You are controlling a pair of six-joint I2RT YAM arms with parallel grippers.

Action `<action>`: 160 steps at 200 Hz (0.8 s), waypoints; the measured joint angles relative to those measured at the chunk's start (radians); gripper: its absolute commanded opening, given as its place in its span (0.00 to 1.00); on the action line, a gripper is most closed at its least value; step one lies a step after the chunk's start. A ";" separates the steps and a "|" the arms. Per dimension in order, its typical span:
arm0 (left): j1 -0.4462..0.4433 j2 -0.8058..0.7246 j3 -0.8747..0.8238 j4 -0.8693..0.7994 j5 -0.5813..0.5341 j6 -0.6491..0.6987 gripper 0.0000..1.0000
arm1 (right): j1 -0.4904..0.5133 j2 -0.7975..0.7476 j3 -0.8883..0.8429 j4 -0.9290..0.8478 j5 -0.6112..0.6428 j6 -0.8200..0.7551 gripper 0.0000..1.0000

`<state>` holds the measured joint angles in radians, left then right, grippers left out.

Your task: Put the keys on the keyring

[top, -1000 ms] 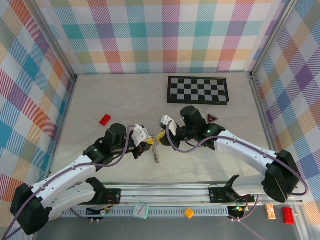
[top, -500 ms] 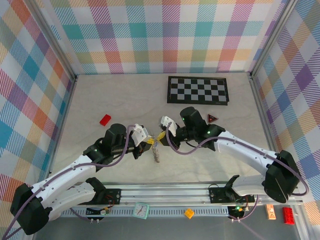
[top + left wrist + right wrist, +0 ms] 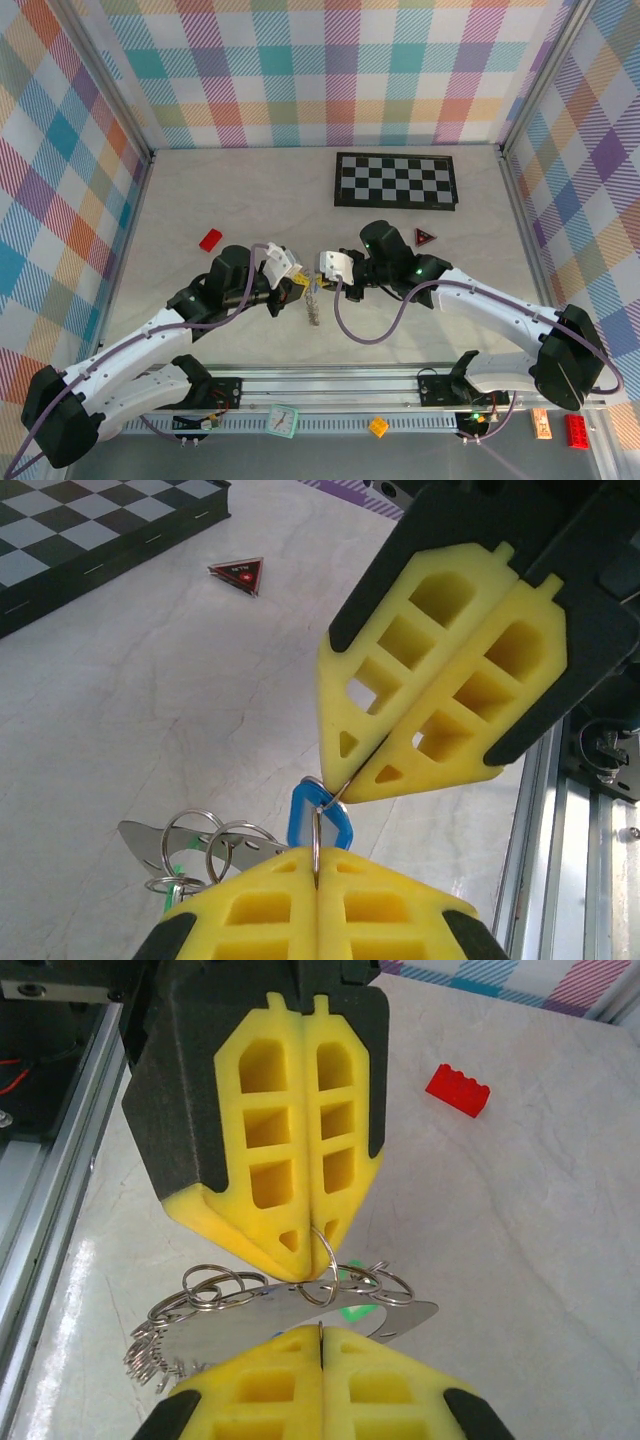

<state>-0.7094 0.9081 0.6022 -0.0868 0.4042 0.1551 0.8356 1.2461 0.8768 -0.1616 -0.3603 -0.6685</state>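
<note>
Both jaws tight on the keyring [image 3: 316, 842], blue key [image 3: 299, 820] between; print on triangle [image 3: 238, 575] illegible

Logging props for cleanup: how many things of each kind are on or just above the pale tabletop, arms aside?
Chequered board: 1
Red block: 1
Red triangle: 1
Bunch of keys and rings: 1
Total: 4

The top camera looks down from above and behind the arm bases, far enough back to take in the whole table [image 3: 250, 200]. Each wrist camera sits close behind its own claw. The left claw [image 3: 316, 860] looks rightward and the right claw [image 3: 321, 1332] leftward — both views share the mid-table meeting spot.
</note>
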 measured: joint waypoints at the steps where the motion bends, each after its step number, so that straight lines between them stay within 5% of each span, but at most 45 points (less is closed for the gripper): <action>1: 0.000 0.000 0.000 0.000 0.000 -0.001 0.00 | 0.000 0.000 0.000 0.000 0.001 -0.001 0.00; 160: 0.000 0.019 0.007 -0.015 0.007 -0.055 0.00 | 0.025 -0.023 -0.013 0.056 0.013 -0.044 0.00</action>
<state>-0.7097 0.9268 0.6090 -0.1017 0.4110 0.1005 0.8608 1.2232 0.8639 -0.1055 -0.3473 -0.7124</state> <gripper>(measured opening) 0.043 0.046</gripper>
